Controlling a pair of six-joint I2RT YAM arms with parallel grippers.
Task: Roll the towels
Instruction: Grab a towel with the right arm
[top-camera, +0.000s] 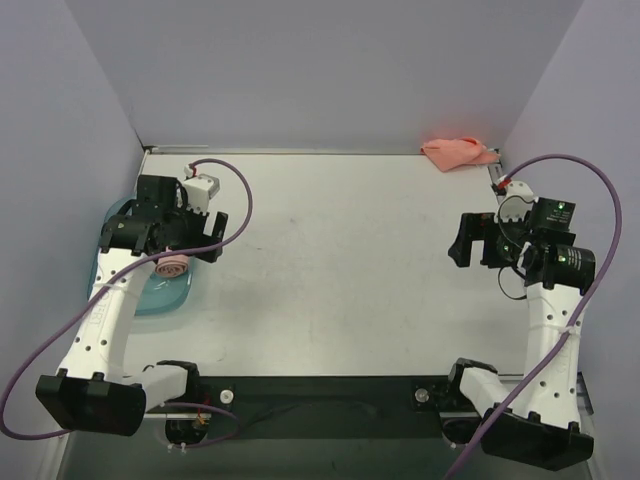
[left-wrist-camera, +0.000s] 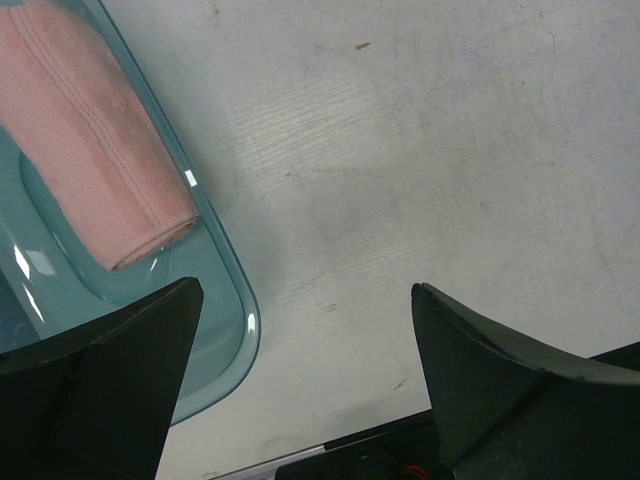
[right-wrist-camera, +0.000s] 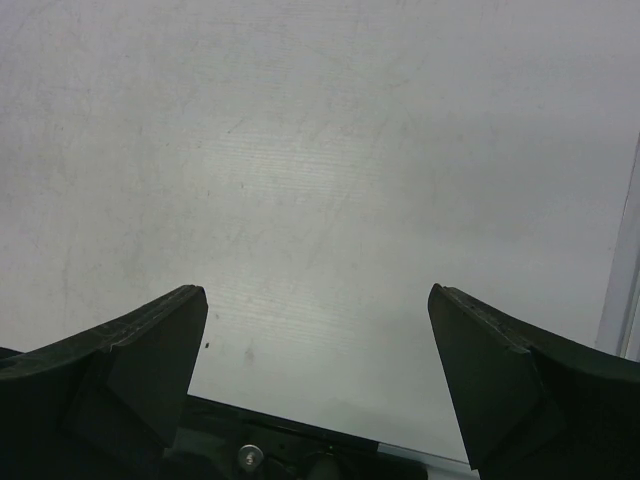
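Observation:
A rolled salmon-pink towel (top-camera: 172, 266) lies in the translucent teal tray (top-camera: 150, 297) at the table's left; in the left wrist view the roll (left-wrist-camera: 85, 150) rests inside the tray (left-wrist-camera: 215, 240). A second pink towel (top-camera: 458, 152) lies crumpled at the far right, by the back wall. My left gripper (top-camera: 200, 240) (left-wrist-camera: 305, 300) is open and empty, just right of the tray's edge above the table. My right gripper (top-camera: 475, 240) (right-wrist-camera: 318, 300) is open and empty over bare table at the right.
Purple-grey walls close the table at the back and both sides. A purple cable (top-camera: 235, 190) loops from each wrist. A black rail (top-camera: 320, 395) with the arm bases runs along the near edge.

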